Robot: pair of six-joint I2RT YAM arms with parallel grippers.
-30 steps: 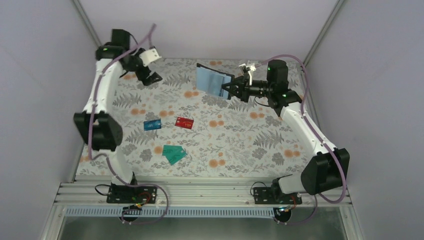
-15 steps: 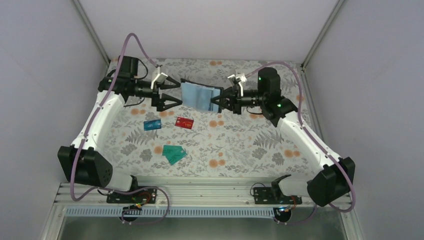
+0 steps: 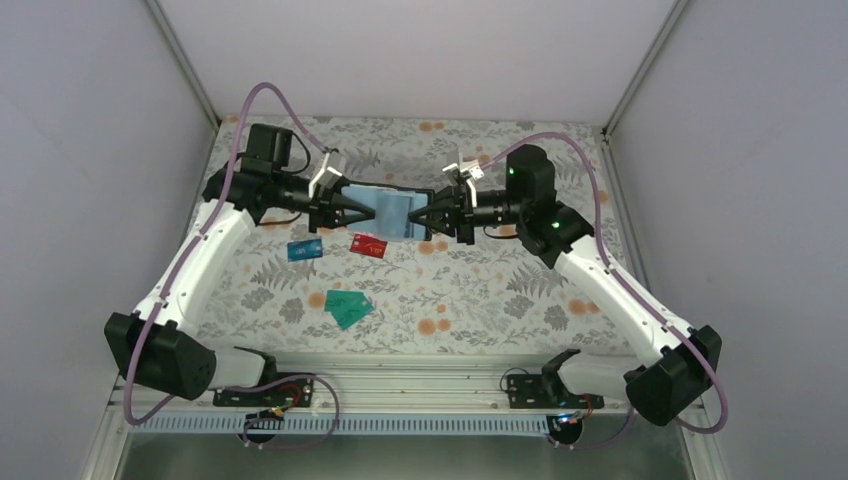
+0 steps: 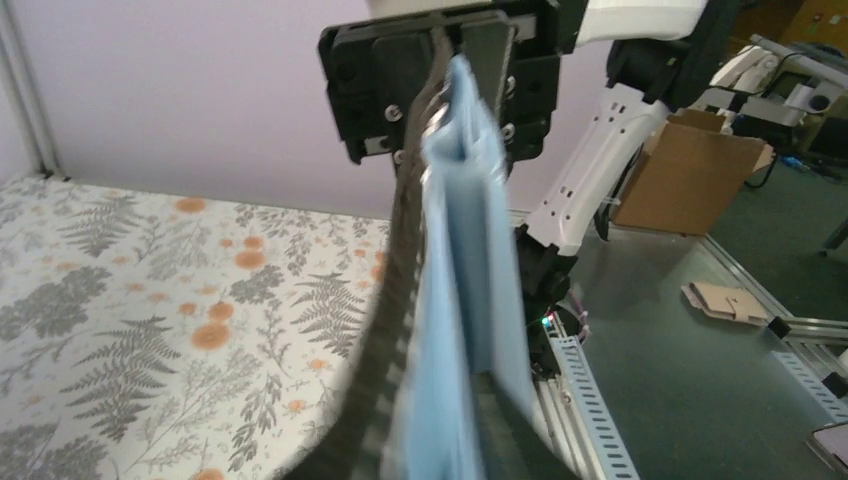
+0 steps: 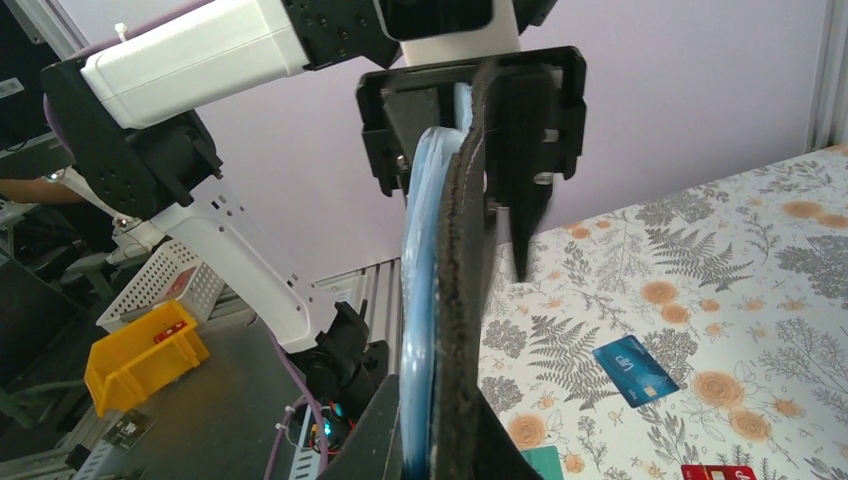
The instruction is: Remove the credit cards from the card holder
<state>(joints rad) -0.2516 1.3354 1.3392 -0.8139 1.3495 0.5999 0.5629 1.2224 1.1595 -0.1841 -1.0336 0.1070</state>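
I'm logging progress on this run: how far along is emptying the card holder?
Done: four cards lie on the table, a blue card, a red card and two teal cards. In hand: both the left pincer and right pincer grip the open card holder in the air between them. Remaining: no card shows in the holder, so probably only setting it down.

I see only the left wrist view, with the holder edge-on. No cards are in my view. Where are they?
Observer: On the table: blue card, red card beside it, two teal cards closer to the near edge.
Operator: Does the left gripper grip the holder?
Observer: It seems so; the right wrist view shows its fingers against both faces.
Operator: Is the holder open?
Observer: Yes; from above it is spread between the left gripper and the right gripper, blue-grey face up.
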